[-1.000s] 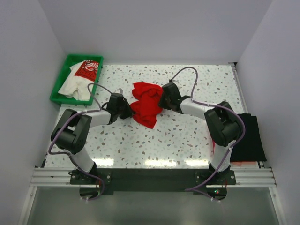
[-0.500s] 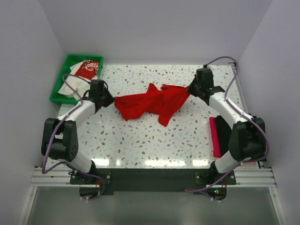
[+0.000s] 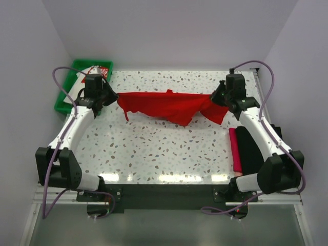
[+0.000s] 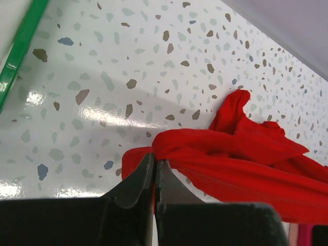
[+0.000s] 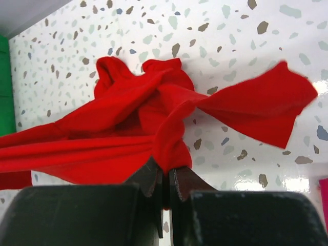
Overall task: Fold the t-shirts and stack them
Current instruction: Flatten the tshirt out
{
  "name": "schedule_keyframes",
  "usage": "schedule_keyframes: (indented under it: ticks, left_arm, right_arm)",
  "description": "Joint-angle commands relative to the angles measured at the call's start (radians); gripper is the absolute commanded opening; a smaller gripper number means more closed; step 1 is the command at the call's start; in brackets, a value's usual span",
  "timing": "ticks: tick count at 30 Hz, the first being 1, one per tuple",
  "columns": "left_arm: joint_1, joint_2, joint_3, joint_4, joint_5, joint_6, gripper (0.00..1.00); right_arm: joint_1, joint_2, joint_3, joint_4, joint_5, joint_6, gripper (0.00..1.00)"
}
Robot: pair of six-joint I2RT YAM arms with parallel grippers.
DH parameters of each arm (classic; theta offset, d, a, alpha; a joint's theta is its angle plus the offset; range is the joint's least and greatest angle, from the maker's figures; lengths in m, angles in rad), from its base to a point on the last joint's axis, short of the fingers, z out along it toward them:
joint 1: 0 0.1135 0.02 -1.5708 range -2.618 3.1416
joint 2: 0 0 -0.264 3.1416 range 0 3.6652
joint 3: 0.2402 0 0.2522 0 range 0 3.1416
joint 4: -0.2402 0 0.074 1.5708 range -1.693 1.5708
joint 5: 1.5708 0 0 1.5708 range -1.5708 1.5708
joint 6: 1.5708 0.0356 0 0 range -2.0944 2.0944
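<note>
The plain red t-shirt (image 3: pixel 169 105) is stretched in a band between my two grippers above the far part of the table. My left gripper (image 3: pixel 114 96) is shut on its left end (image 4: pixel 205 159). My right gripper (image 3: pixel 216 100) is shut on its right end (image 5: pixel 154 123), with a loose flap (image 5: pixel 261 107) hanging past the fingers. The white t-shirt with a red print (image 3: pixel 95 72) lies in the green tray, partly hidden by my left arm. A folded black t-shirt (image 3: pixel 256 148) and a folded magenta one (image 3: pixel 234 148) lie at the right edge.
The green plastic tray (image 3: pixel 66 84) stands at the far left corner; its rim shows in the left wrist view (image 4: pixel 20 48). White walls close in the speckled table (image 3: pixel 164 148) at the back and sides.
Both grippers have moved apart and towards the far side, pulling the bunched red t-shirt out into a long stretched band. The black and magenta stack has come into fuller view.
</note>
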Motion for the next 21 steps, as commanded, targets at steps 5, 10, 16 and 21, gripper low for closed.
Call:
schedule_keyframes:
  ticks: [5, 10, 16, 21]
  left_arm:
    - [0.055, -0.007, 0.293, -0.072, 0.004, 0.094, 0.0]
    - [0.079, 0.172, 0.659, -0.122, 0.117, 0.089, 0.0]
    - [0.081, 0.347, 1.049, -0.268, 0.197, 0.08, 0.0]
    - [0.111, 0.228, 0.946, -0.196, 0.222, 0.072, 0.0]
  right_arm:
    - [-0.024, -0.109, 0.141, -0.068, 0.026, -0.064, 0.0]
    - [-0.029, -0.082, 0.271, -0.083, 0.064, -0.099, 0.01]
    - [-0.042, -0.077, 0.494, -0.164, 0.022, -0.099, 0.0]
    - [-0.042, -0.179, 0.46, -0.183, 0.011, -0.121, 0.04]
